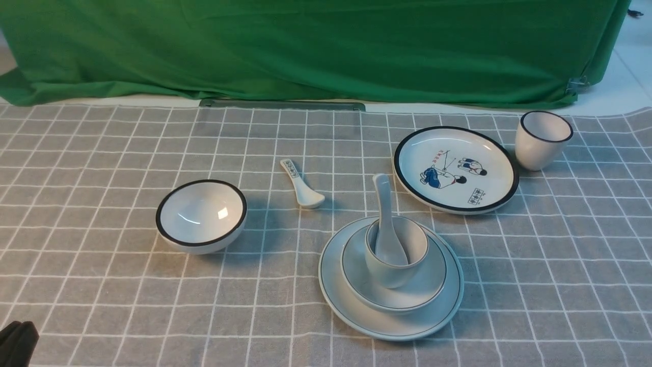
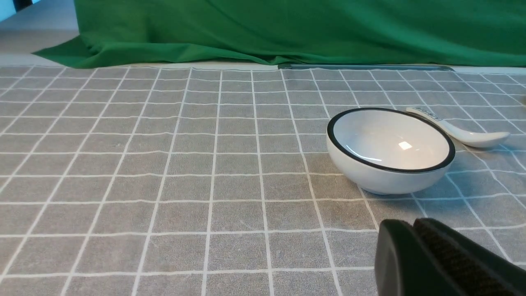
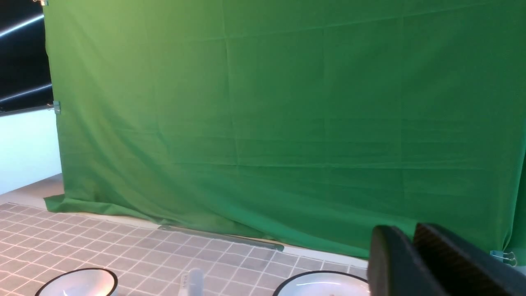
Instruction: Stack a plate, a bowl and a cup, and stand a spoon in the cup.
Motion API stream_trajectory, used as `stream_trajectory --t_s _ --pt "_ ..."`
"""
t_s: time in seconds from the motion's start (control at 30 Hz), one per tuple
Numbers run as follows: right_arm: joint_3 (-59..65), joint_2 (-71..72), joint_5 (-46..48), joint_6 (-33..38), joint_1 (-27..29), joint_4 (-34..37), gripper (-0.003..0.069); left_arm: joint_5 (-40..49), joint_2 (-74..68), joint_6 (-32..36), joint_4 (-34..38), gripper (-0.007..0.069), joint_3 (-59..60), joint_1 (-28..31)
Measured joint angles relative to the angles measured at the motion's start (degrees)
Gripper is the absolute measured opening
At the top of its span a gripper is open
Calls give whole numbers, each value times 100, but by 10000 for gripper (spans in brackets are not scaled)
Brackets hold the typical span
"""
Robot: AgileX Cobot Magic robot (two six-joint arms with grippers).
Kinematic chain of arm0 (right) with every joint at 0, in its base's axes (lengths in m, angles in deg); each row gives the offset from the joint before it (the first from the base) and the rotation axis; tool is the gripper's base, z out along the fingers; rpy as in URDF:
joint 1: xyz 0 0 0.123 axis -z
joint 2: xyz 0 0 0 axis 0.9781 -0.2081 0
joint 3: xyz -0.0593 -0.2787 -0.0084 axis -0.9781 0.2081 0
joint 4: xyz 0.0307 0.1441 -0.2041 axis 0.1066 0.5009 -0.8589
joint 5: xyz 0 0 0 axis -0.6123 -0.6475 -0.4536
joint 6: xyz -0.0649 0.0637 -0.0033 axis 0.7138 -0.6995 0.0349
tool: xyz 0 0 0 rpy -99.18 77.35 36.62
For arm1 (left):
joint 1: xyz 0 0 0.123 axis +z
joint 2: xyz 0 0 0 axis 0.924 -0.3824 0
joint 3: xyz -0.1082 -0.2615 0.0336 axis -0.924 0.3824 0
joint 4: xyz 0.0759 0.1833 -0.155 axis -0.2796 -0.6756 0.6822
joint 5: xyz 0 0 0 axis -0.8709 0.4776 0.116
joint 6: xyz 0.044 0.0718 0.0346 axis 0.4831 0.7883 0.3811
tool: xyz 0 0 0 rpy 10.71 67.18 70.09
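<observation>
Right of centre, the pale plate (image 1: 440, 308) lies on the checked cloth with the shallow bowl (image 1: 429, 285) on it and the cup (image 1: 389, 275) in the bowl. The plain white spoon (image 1: 384, 214) stands in the cup, its handle leaning up and away from me. At the near left corner, far from the stack, only the dark tip of my left gripper (image 1: 18, 339) shows; the left wrist view shows this gripper (image 2: 409, 224) shut and empty. My right gripper (image 3: 404, 230) is out of the front view, raised before the green cloth, its jaws narrowly parted with nothing between them.
A black-rimmed bowl (image 1: 201, 216) sits at the left, a short printed spoon (image 1: 300, 186) in the middle. A black-rimmed cartoon plate (image 1: 456, 168) and a black-rimmed cup (image 1: 542, 140) are at the back right. A green cloth (image 1: 326, 51) hangs behind the table.
</observation>
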Motion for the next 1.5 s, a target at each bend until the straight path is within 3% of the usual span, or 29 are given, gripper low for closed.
stream_trajectory --t_s 0.53,0.77,0.87,0.97,1.13,1.27,1.5 --pt "0 0 6 0 0 0 160 0 0 76 18 18 0 0" --pt "235 54 139 807 129 0 174 0 0 89 18 17 0 0" --pt "628 74 184 1039 663 0 181 6 0 89 18 17 0 0" --pt "1282 95 209 1138 1533 0 190 6 0 89 20 17 0 0" --pt "2280 417 336 1127 2169 -2 196 6 0 89 20 17 0 0" --pt "2411 513 879 1082 2158 -30 202 28 7 89 20 17 2 0" --pt "2412 513 949 954 1910 -36 213 16 9 89 20 17 2 0"
